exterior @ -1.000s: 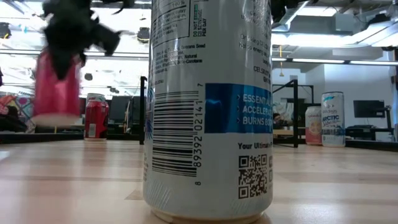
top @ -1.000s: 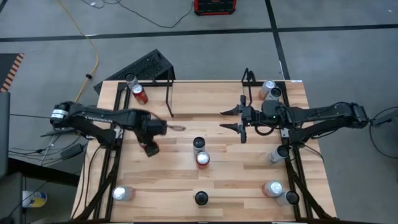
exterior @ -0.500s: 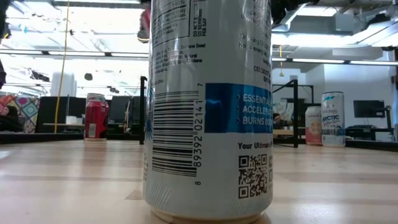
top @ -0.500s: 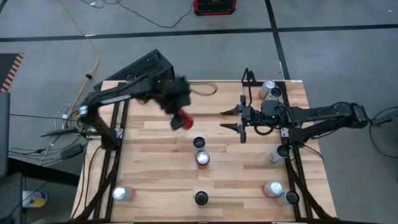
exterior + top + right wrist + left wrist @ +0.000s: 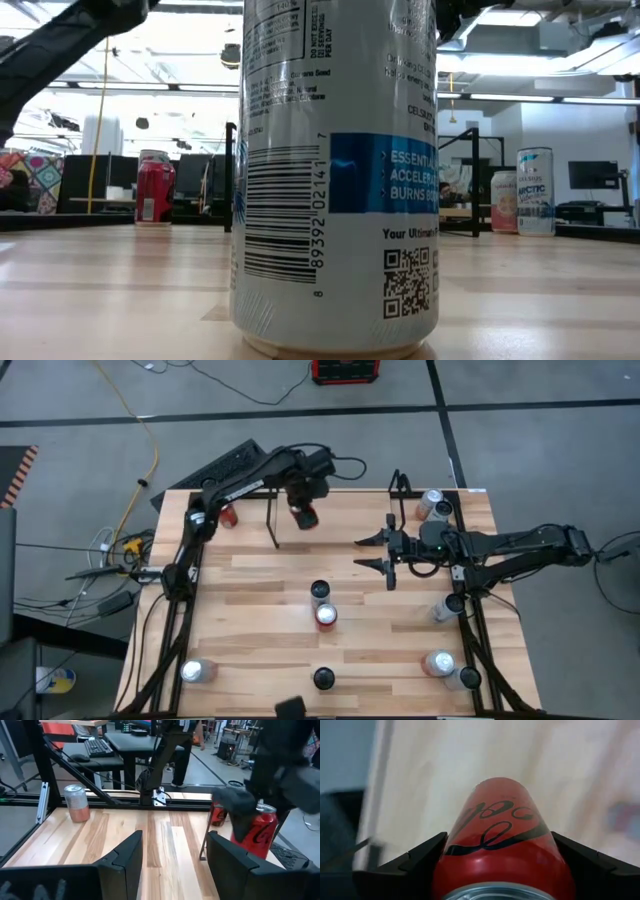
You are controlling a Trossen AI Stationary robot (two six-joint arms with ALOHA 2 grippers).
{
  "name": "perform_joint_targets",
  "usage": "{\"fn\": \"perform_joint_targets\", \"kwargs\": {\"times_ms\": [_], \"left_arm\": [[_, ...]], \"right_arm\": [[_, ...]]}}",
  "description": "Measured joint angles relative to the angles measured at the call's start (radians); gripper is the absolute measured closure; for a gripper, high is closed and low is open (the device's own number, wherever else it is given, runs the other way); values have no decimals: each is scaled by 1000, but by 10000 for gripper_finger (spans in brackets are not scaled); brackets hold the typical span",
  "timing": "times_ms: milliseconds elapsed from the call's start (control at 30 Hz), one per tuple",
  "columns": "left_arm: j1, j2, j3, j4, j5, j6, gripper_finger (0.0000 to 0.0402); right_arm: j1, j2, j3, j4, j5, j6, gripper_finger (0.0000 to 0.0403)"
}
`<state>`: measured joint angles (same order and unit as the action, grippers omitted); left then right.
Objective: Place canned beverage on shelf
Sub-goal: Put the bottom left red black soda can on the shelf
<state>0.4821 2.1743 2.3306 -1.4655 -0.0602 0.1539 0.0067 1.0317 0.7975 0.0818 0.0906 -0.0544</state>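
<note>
My left gripper [image 5: 303,508] is at the table's far edge, shut on a red can [image 5: 304,518]. It is beside the shelf [image 5: 272,520], a thin black rod rack with upright end loops [image 5: 398,492]. The right wrist view shows the can [image 5: 261,840] and the dark gripper over it. The low view hides both behind a large white can. A second red can [image 5: 228,515] stands left of the shelf. My right gripper [image 5: 372,552] is open and empty, level above the table's middle right, its fingertips toward the table's left. My left gripper pinches the red can's side walls [image 5: 451,851] between its two fingers [image 5: 412,865], near the can's top rim. The fingers come from above and lie along the can. The can hangs roughly upright, slightly tilted. It is held clear of the table.
Three cans stand mid-table [image 5: 320,592] [image 5: 325,617] [image 5: 323,678], one at the near left [image 5: 195,670], and several along the right side [image 5: 432,505] [image 5: 447,607] [image 5: 440,663]. A large white can [image 5: 335,170] fills the low view. A keyboard [image 5: 228,465] lies beyond the far edge.
My left gripper has swung from the table's left middle up and toward the far edge, then right, carrying the red can, and now holds it by the shelf. It has stayed shut on the can. My right arm has kept still.
</note>
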Motion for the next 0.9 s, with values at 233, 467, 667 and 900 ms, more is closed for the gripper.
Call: {"fn": "perform_joint_targets", "kwargs": {"times_ms": [233,467,667,900], "left_arm": [[39,78,-3,-1,-50,1,109],[50,89,-28,22,-80,4,109],[55,88,-28,32,-78,-7,109],[55,96,-28,42,-57,-7,109]], "right_arm": [[-3,0,0,-3,0,-6,198],[-3,0,0,-34,0,-10,198],[-3,0,0,-36,0,-10,198],[-3,0,0,-37,0,-9,198]]}}
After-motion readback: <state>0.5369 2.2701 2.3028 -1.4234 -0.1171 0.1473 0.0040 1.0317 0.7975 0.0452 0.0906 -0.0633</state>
